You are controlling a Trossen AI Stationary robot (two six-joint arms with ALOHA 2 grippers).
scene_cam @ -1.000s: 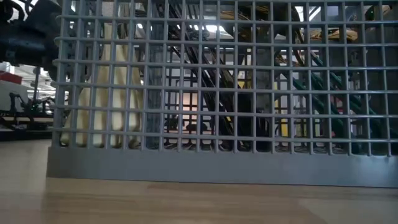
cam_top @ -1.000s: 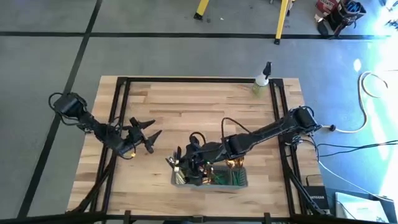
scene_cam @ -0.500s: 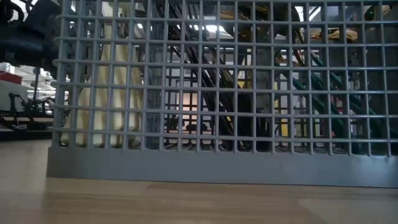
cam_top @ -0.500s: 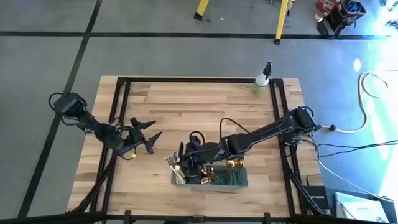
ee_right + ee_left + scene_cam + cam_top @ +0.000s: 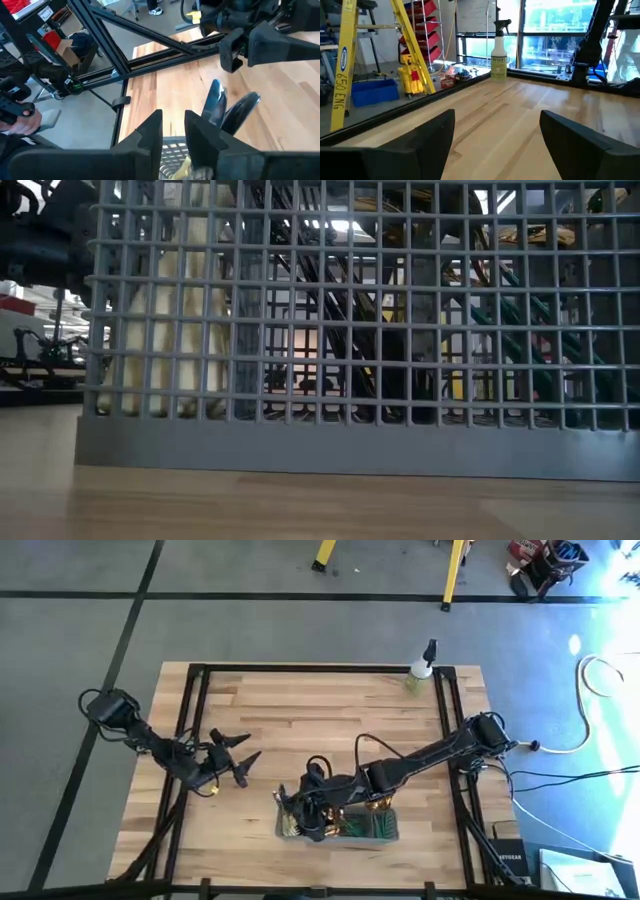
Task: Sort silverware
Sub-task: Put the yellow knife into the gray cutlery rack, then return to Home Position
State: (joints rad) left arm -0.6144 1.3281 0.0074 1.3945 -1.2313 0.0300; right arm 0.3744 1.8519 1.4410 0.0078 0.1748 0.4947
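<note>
The grey wire-mesh caddy (image 5: 388, 832) stands near the table's front edge, with silverware upright in its compartments. Cream handles (image 5: 170, 340) fill the left one and green handles (image 5: 530, 330) the right one. My right gripper (image 5: 297, 814) hangs over the caddy's left end with its fingers close together (image 5: 173, 132). A pale yellowish piece (image 5: 182, 170) shows between them. Two dark utensil heads (image 5: 227, 105) stick up just beyond its fingers. My left gripper (image 5: 238, 752) waits open above the bare wood left of the caddy. My right gripper is open a little and holds nothing; the pale yellowish piece of silverware (image 5: 182, 170) is in the caddy below its two fingers. They slant down over the caddy's left compartment, coming from the table's right.
A small spray bottle (image 5: 421, 668) stands at the far right corner of the table. Black frame rails (image 5: 190, 740) run along the table's left, right and far sides. Bare wood lies between the caddy and the far rail.
My right gripper has gone a little toward the table's near edge and down, from beside the caddy's left end to over its left compartment. In the low view the cream shapes in that compartment have widened and shifted.
</note>
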